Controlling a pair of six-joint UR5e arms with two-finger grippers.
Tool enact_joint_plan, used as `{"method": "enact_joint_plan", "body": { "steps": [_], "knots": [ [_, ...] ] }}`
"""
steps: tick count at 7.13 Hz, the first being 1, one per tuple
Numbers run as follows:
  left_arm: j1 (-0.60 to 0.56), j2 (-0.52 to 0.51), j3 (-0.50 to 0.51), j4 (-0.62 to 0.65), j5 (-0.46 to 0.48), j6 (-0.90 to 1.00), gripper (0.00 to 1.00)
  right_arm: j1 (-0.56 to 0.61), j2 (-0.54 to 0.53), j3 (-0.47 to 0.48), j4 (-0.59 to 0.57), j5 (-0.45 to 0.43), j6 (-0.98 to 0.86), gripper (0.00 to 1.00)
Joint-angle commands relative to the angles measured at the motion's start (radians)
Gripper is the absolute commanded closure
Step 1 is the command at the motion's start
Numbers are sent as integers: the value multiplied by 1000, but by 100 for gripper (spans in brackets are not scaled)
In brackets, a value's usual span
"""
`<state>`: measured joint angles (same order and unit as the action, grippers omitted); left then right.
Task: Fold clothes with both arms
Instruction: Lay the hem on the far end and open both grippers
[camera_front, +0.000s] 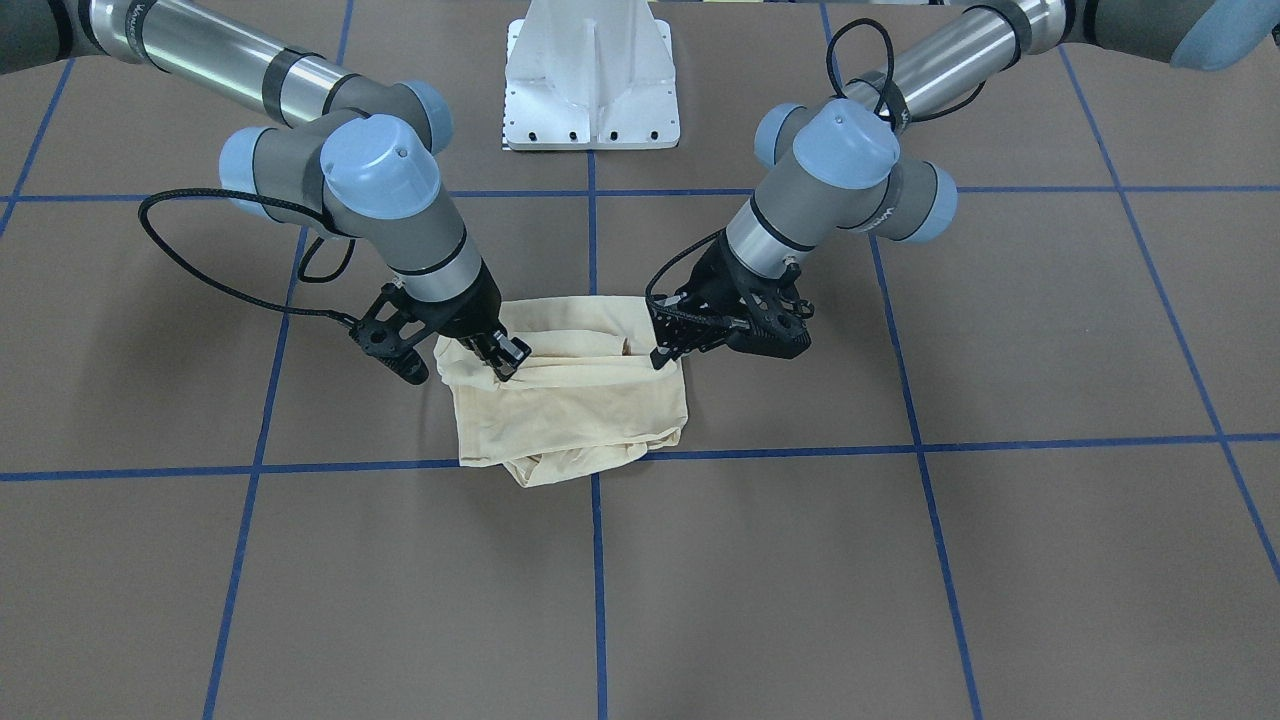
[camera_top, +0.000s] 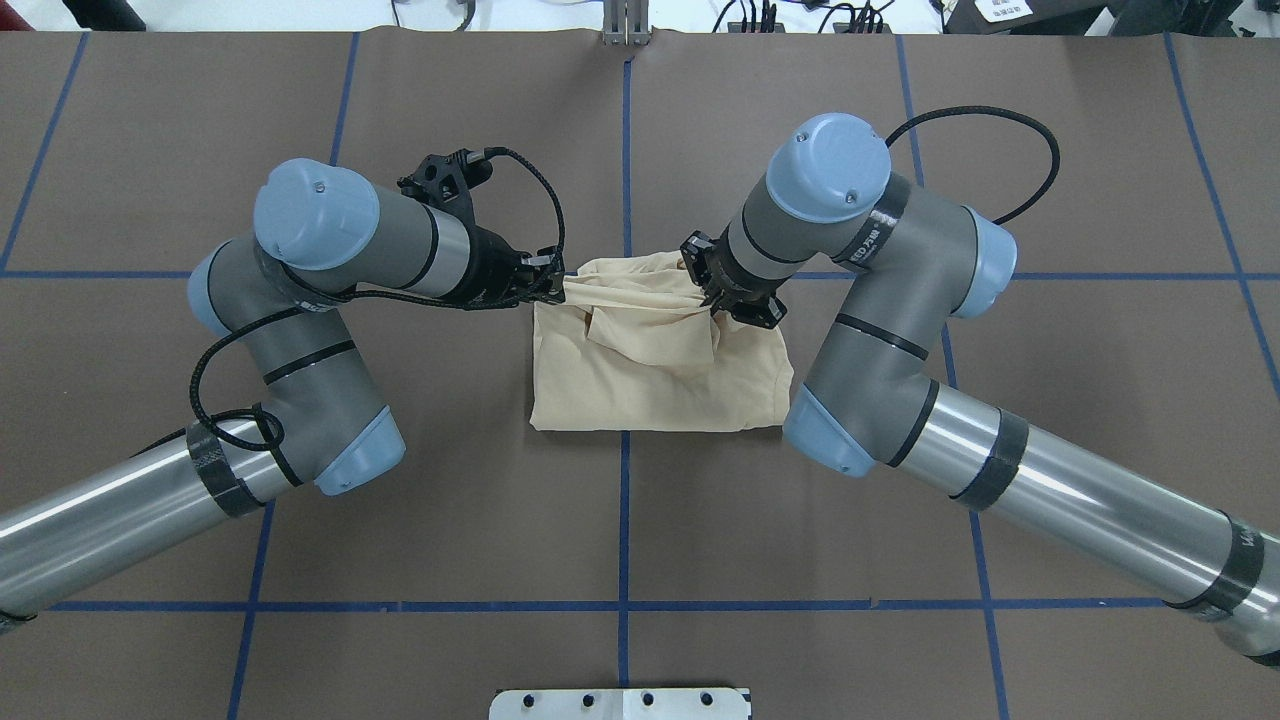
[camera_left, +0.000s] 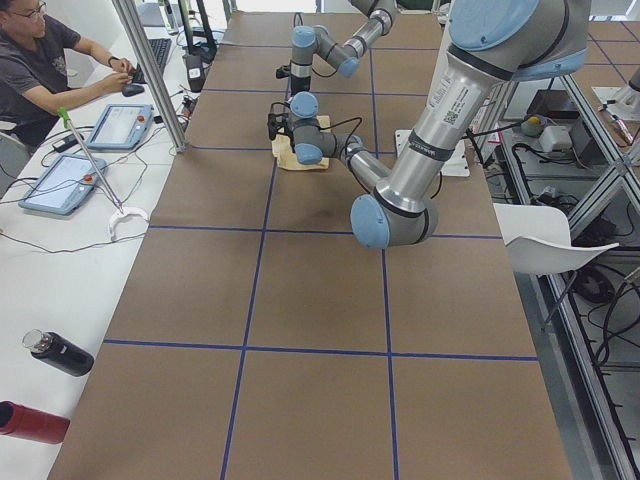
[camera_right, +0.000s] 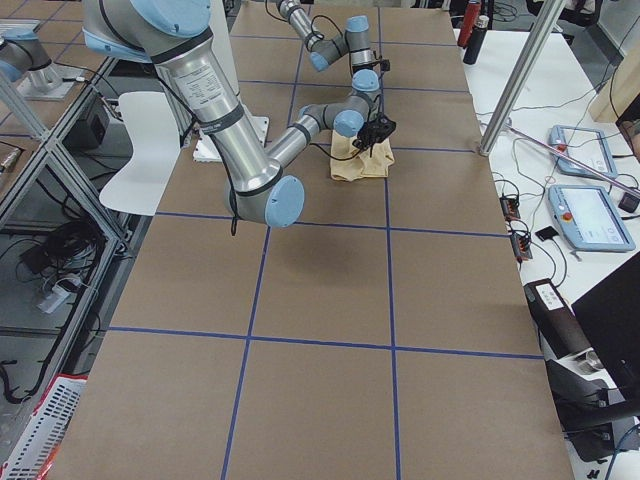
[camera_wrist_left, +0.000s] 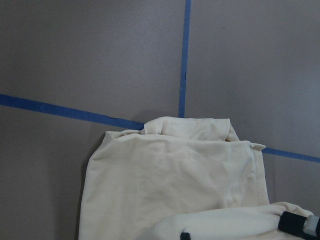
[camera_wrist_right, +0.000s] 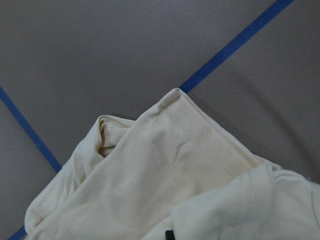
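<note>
The clothes are one pale cream shirt (camera_top: 650, 370), lying as a folded bundle (camera_front: 570, 410) mid-table on a blue tape crossing. At the bundle's far edge, my left gripper (camera_top: 553, 290) pinches the shirt's left corner (camera_front: 662, 352). My right gripper (camera_top: 716, 300) pinches the right corner (camera_front: 507, 362). A top layer is lifted and stretched in creases between the two. In the left wrist view a black fingertip (camera_wrist_left: 296, 223) shows under raised cloth (camera_wrist_left: 175, 185). The right wrist view shows folded hems (camera_wrist_right: 165, 175).
The white pedestal base (camera_front: 592, 90) stands on the robot's side of the shirt. Blue tape lines (camera_top: 624, 480) grid the brown table. A person sits at a side bench with pendants (camera_left: 120, 125) and bottles (camera_left: 58, 352). A white chair (camera_left: 545, 235) stands beside the table.
</note>
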<state>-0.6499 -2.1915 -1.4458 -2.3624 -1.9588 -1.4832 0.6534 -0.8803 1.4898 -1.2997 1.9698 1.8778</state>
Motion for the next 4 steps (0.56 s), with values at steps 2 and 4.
{"method": "enact_joint_plan", "body": {
  "steps": [2,4],
  "knots": [
    [-25,-10,27,-24,-2,-2,100,11,64,-106,57,0,-2,100],
    [-25,-11,48,-24,0,0,100,26,64,-135,59,0,-2,100]
  ]
}}
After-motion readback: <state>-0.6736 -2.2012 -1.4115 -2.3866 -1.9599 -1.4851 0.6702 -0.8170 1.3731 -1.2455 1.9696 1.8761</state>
